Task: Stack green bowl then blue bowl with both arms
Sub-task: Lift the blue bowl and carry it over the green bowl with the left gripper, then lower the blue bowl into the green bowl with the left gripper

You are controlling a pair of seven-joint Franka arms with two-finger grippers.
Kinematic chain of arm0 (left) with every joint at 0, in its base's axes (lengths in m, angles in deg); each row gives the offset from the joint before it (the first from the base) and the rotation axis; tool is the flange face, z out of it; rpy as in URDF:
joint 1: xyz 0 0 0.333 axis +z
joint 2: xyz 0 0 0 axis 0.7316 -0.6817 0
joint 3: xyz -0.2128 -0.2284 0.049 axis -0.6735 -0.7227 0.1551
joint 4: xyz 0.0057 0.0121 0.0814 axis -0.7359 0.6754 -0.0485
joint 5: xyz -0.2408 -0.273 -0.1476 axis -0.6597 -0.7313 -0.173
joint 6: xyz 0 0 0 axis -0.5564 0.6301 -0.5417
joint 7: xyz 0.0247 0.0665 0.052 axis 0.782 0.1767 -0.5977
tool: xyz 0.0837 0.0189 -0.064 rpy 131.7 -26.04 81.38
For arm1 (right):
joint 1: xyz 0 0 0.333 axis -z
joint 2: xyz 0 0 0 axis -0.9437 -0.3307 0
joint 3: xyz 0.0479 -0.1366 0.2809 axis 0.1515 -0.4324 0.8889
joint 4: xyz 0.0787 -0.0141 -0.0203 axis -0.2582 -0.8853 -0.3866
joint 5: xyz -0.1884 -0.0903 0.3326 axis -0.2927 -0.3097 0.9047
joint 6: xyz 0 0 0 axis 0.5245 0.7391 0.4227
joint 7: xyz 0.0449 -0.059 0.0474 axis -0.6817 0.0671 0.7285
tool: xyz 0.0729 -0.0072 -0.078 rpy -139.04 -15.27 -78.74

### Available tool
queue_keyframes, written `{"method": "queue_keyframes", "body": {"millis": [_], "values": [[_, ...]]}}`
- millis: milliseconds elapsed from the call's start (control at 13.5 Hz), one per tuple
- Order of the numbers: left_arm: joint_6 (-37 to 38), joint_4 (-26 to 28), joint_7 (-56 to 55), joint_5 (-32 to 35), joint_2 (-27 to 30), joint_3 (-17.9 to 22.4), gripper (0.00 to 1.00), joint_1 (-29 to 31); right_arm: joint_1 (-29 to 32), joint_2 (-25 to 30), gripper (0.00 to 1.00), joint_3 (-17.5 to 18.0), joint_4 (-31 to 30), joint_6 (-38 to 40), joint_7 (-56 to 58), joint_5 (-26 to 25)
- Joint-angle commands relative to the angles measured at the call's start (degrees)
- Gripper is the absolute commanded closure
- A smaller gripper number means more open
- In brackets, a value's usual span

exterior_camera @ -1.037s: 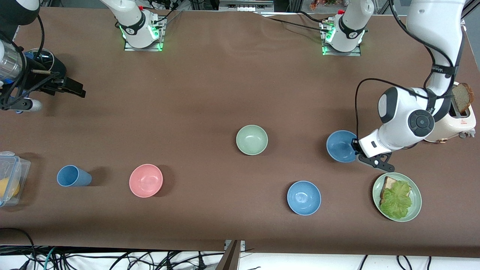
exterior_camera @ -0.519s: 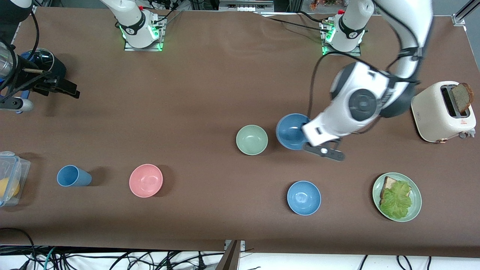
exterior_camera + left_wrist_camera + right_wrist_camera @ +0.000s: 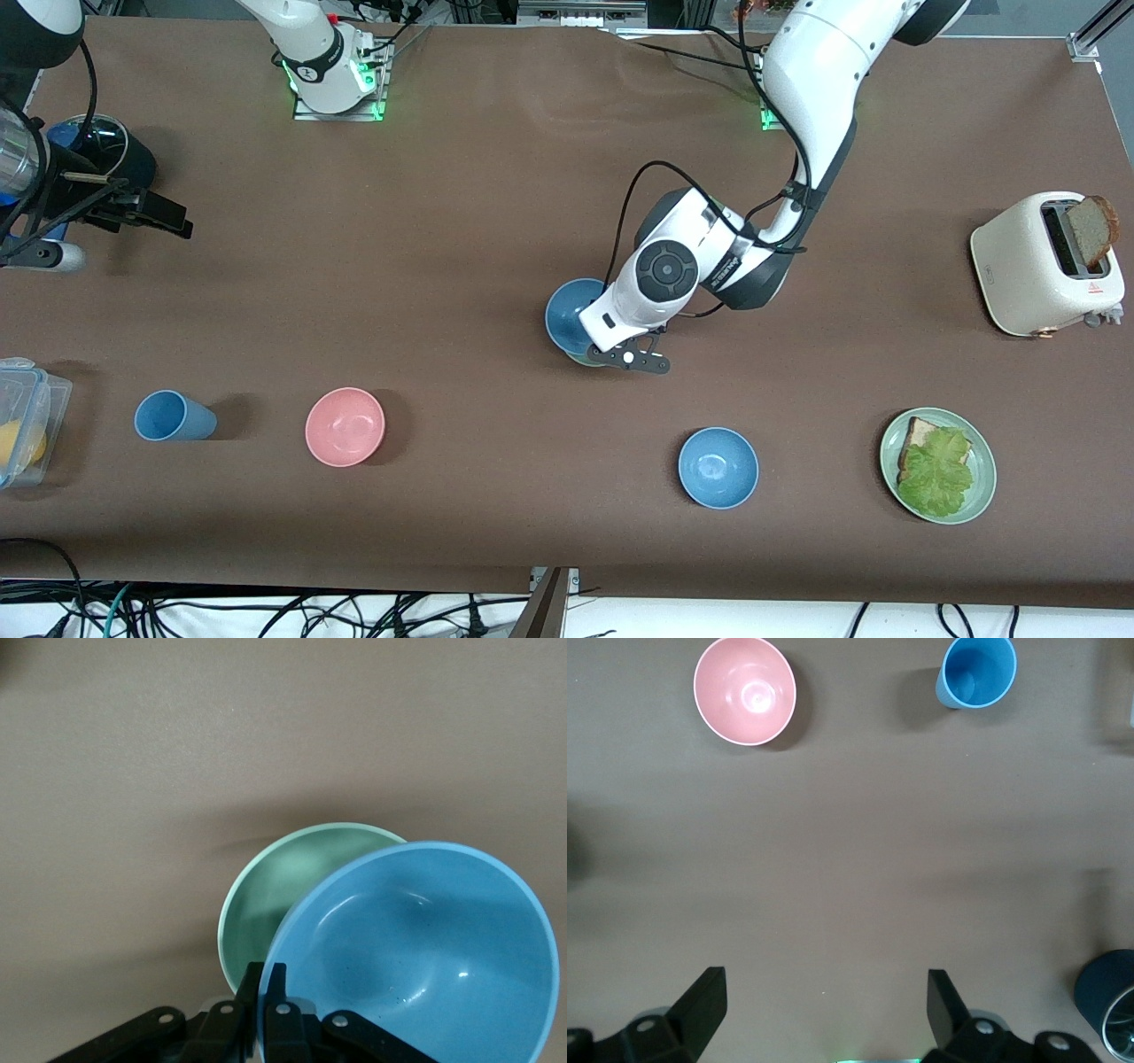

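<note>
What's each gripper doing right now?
Left gripper: shut on the blue bowl's rim, over the green bowl.
Right gripper: open, empty, waiting.

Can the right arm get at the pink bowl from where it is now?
Probably yes. The right gripper hangs open over bare table at its own end, and the pink bowl sits upright with nothing over it; only the blue cup stands beside it, apart.

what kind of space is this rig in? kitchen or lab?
Likely a lab bench staged as a kitchen: arm bases bolted to a brown table, loose cables along its edge, and props such as a toaster and a pink bowl.
</note>
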Motion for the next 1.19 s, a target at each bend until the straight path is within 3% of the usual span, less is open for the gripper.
{"method": "queue_keyframes", "body": {"millis": [0,444,519,667,741,1111], "values": [[0.8,-2.3,0.0,-1.0,-0.3,0.8,1.0,-0.1,0.4,-0.4,0.0,0.4,1.3,0.2,0.3,-0.5],[0.8,-2.2,0.0,-1.4,-0.5,0.9,1.0,0.0,0.4,-0.4,0.0,0.4,1.2,0.5,0.2,-0.4],[0.9,-2.1,0.0,-1.3,-0.5,0.9,0.94,0.1,0.4,-0.4,0.0,0.4,1.2,0.5,0.2,-0.4],[0.9,-1.8,0.1,-1.0,-0.5,0.9,0.05,-0.1,0.4,-0.4,0.0,0.4,1.2,0.6,0.2,-0.4],[1.0,-1.8,0.1,-0.9,-0.3,0.9,0.0,-0.1,0.4,-0.4,0.0,0.4,1.2,0.6,0.1,-0.4],[7.4,-1.9,0.4,-0.8,4.4,1.3,0.0,1.5,0.4,-0.4,0.0,0.4,1.2,0.5,0.1,-0.3]]}}
